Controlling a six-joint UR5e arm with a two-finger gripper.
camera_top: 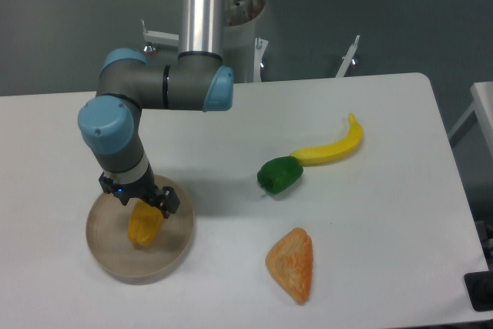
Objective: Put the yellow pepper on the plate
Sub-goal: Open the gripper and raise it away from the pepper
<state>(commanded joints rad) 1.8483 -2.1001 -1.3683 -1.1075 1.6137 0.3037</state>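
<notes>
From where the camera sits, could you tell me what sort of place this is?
Probably a robotics lab test bench: a bare white table, an industrial arm with its gripper over a plate, and toy foods like a banana.

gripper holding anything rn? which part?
Looks like nothing; the yellow pepper is on the plate, below the gripper.

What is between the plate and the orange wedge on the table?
Nothing. In the camera view, only bare white table lies between the plate and the orange wedge. The green pepper and banana sit farther back.
</notes>
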